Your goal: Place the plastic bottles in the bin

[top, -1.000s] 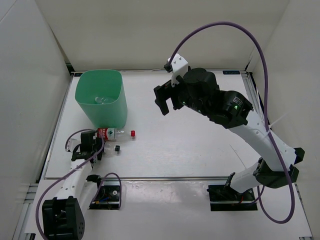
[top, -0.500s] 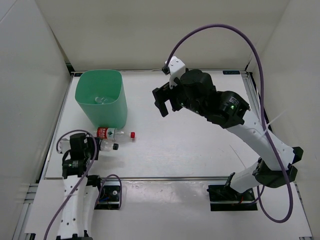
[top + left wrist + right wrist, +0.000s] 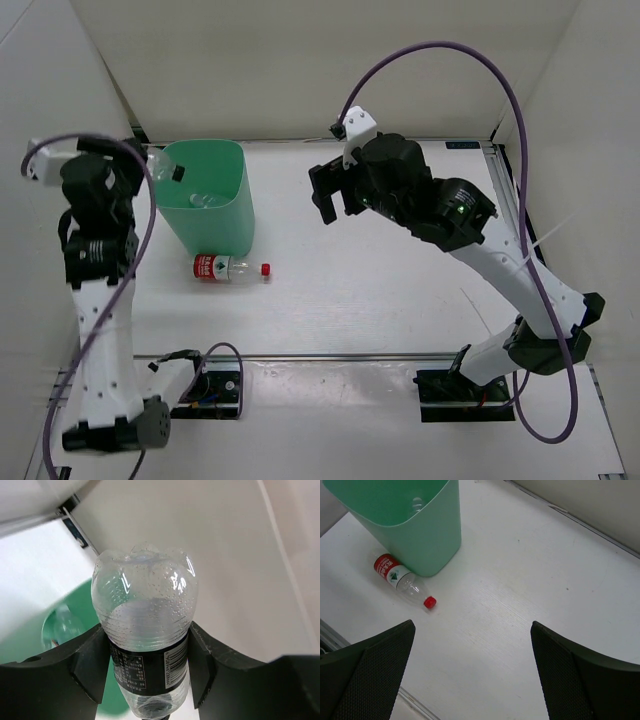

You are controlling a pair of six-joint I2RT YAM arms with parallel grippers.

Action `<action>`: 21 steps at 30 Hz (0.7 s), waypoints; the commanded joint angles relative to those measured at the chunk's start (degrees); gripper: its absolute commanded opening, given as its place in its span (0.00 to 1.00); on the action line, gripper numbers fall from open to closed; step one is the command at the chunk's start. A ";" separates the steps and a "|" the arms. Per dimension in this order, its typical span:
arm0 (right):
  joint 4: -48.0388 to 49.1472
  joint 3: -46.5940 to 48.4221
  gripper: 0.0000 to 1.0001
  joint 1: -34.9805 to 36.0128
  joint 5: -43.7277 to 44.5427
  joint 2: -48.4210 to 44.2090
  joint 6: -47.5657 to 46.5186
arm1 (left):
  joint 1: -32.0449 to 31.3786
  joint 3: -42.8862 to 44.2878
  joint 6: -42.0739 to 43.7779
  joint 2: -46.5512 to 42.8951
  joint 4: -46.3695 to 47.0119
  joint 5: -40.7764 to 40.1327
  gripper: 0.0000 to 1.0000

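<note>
My left gripper [image 3: 145, 166] is shut on a clear bottle with a dark label [image 3: 145, 630] and a black cap [image 3: 178, 173]. It holds the bottle high over the left rim of the mint-green bin [image 3: 228, 225], cap pointing over the opening. The bin shows below the bottle in the left wrist view [image 3: 82, 605]. One clear bottle [image 3: 205, 200] lies inside the bin. A red-label, red-capped bottle [image 3: 229, 268] lies on the table against the bin's front; it also shows in the right wrist view [image 3: 402, 580]. My right gripper [image 3: 335, 200] hangs open and empty right of the bin.
White walls enclose the table on the left, back and right. A metal rail [image 3: 330, 356] runs along the table's near edge. The left arm stands tall beside the left wall, close to the bin.
My left arm has lifted the black-capped bottle off the table in front of the bin and carried it up to the bin's left rim. The right arm has barely moved.
</note>
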 commanded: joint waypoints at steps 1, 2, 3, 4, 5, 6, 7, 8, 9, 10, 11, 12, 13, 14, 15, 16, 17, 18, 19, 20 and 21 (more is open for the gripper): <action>3.69 -0.85 1.00 -0.67 -1.04 -0.91 1.92 | -1.02 3.68 9.35 10.04 3.57 -2.10 0.39; 3.69 -0.85 1.00 -0.67 -1.04 -0.91 1.92 | -1.73 6.22 10.32 14.41 3.58 -2.10 0.39; 3.69 -0.85 1.00 -0.67 -1.04 -1.60 1.92 | -2.61 7.20 12.50 16.02 3.58 -3.14 0.43; 3.69 -1.63 1.00 -0.67 -1.04 -1.61 1.92 | -4.44 7.21 12.53 16.99 3.58 -4.81 0.51; 3.69 -2.51 1.00 -0.67 -0.43 -2.13 1.92 | -4.46 7.82 12.53 17.53 3.58 -6.48 0.64; 3.69 -2.52 1.00 -0.67 -0.43 -2.83 1.92 | -4.98 7.82 11.48 17.01 3.58 -7.54 0.82; 3.69 -3.39 1.00 -0.67 0.36 -2.84 1.92 | -5.51 7.82 11.47 16.31 3.58 -8.68 0.99; 3.69 -4.44 1.00 -0.67 0.97 -4.23 1.92 | -5.52 8.69 11.47 15.52 3.58 -10.78 0.99; 3.69 -5.15 1.00 -1.19 0.98 -4.94 2.52 | -6.30 9.49 11.47 13.86 3.58 -11.93 0.99; 3.69 -5.94 1.00 -1.20 1.59 -5.56 3.14 | -6.31 10.36 12.08 13.06 3.58 -12.55 0.99; 3.69 -6.82 1.00 -1.20 1.59 -6.78 3.67 | -6.31 12.11 12.78 12.18 3.58 -12.56 0.99; 3.69 -8.65 1.00 -1.72 1.59 -7.40 4.28 | -6.31 12.13 13.49 10.00 3.58 -12.56 0.99; 3.69 -9.54 1.00 -1.73 1.59 -8.63 4.81 | -6.31 12.13 13.49 8.41 3.58 -12.56 0.99; 3.69 -10.42 1.00 -2.34 1.59 -9.25 5.34 | -6.31 10.65 11.93 6.22 3.58 -12.56 0.99; 3.69 -11.91 1.00 -2.34 1.59 -9.78 6.13 | -6.31 5.76 10.08 0.89 3.06 -11.08 0.99; 3.69 -12.62 1.00 -2.86 1.59 -10.57 6.13 | -5.61 2.58 5.02 -2.13 2.09 -9.93 0.99; 3.69 -13.32 1.00 -2.87 1.59 -10.57 6.92 | -5.60 -1.02 2.10 -5.20 1.39 -8.97 0.99; 3.69 -13.94 1.00 -3.39 0.90 -11.27 6.92 | -5.08 -8.19 -0.28 -10.45 0.25 -6.26 0.99; 4.30 -15.08 1.00 -3.92 0.02 -11.80 6.92 | -5.08 -11.04 -6.48 -12.51 -2.29 -6.23 0.99; 4.31 -15.61 1.00 -3.92 -0.86 -11.81 6.92 | -5.08 -13.77 -9.68 -14.35 -5.44 -5.10 0.99; 4.91 -15.62 1.00 -4.45 -1.48 -11.81 6.92 | -5.08 -19.71 -12.41 -17.59 -9.83 -2.74 0.99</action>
